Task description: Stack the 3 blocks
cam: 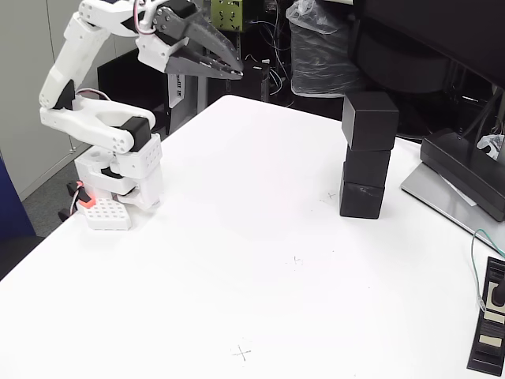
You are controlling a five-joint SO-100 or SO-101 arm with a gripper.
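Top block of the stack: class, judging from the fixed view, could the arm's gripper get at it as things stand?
Probably yes. The gripper hangs raised, left of the top block, with only bare table between them and nothing over the block. Whether the arm stretches that far can't be judged.

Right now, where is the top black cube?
In the fixed view, the top black cube sits at right, slightly askew on two stacked black cubes, near the monitor base.
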